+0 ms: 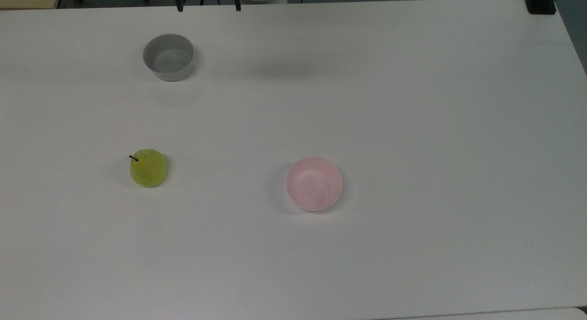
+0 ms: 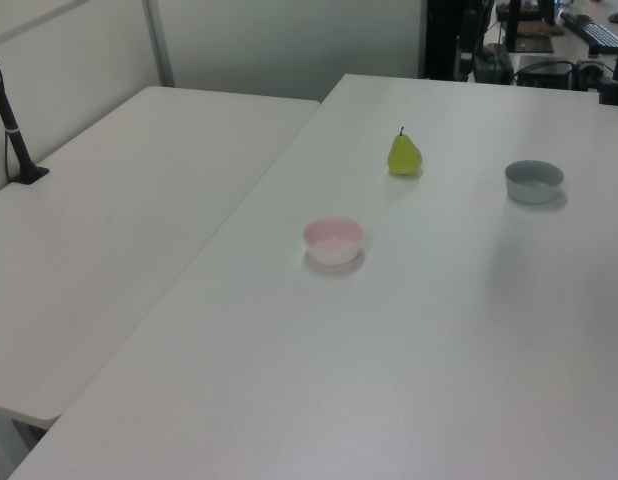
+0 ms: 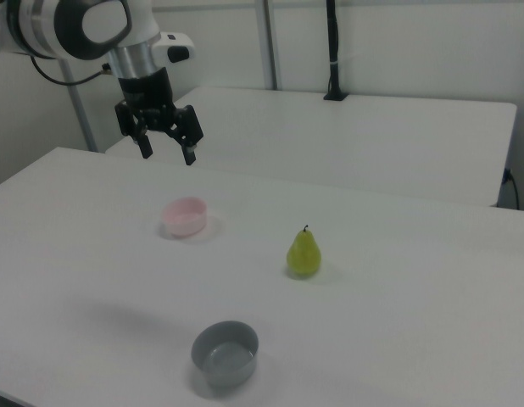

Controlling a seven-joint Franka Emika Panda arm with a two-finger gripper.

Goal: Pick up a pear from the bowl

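In the right view, the black two-finger gripper [image 3: 165, 142] hangs high above the white surface [image 3: 398, 339], fingers spread apart and holding nothing. The small pale pink round bowl [image 3: 185, 216] sits below it, empty. The yellow-green pear [image 3: 303, 253] stands upright on the surface, stem up, well to the right view's right of the fingers. The plain grey bowl [image 3: 225, 352] is nearest the camera. No writing is legible.

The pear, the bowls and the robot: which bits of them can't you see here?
- The pear's underside: every view, hidden by the pear itself.
- The pink bowl's inside bottom: right view, hidden by its near wall.
- The grey bowl's inside bottom: left view, hidden by its near wall.
- The robot arm: right view, cut off by the left edge.
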